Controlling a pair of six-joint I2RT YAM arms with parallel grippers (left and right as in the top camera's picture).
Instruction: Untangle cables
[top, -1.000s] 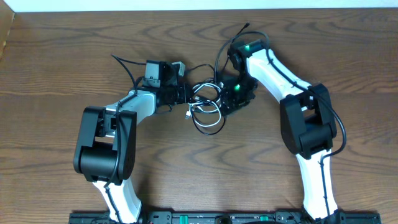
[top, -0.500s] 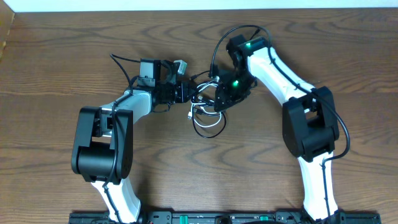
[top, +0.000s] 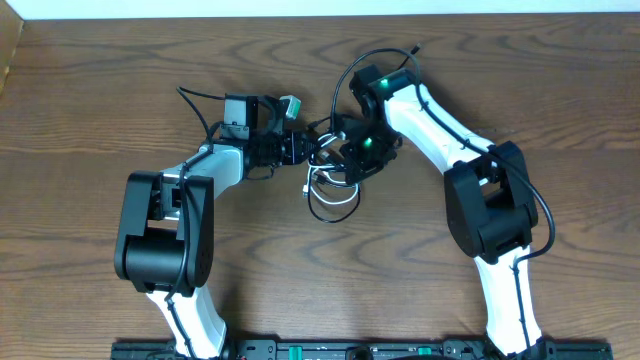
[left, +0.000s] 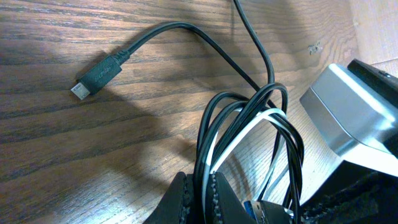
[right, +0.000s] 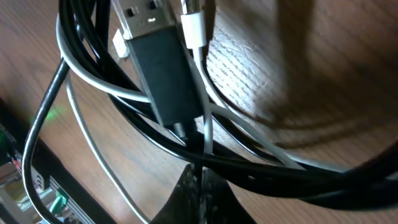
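The cables (top: 331, 186) lie as a tangle of black and white loops between my two grippers at mid-table. My left gripper (top: 303, 150) is shut on several black strands and a white one (left: 231, 134) of the cables, which pass between its fingertips (left: 180, 194). A black cable end with a small plug (left: 93, 76) lies loose on the wood. My right gripper (top: 345, 160) is at the bundle's right side, its jaws shut on a thin black strand (right: 198, 144). A black USB plug (right: 158, 62) and a white plug (right: 195, 28) lie over the loops just ahead of it.
The table is brown wood (top: 560, 90) with a pale edge strip along the far side. Part of the right arm shows as a grey block (left: 348, 112) close beside the left gripper. Thick black arm cables (top: 352, 70) arch above the right wrist.
The right gripper has moved left toward the left gripper and shut on a strand. The bundle has been drawn tighter and slightly left. The left arm has stayed nearly still.
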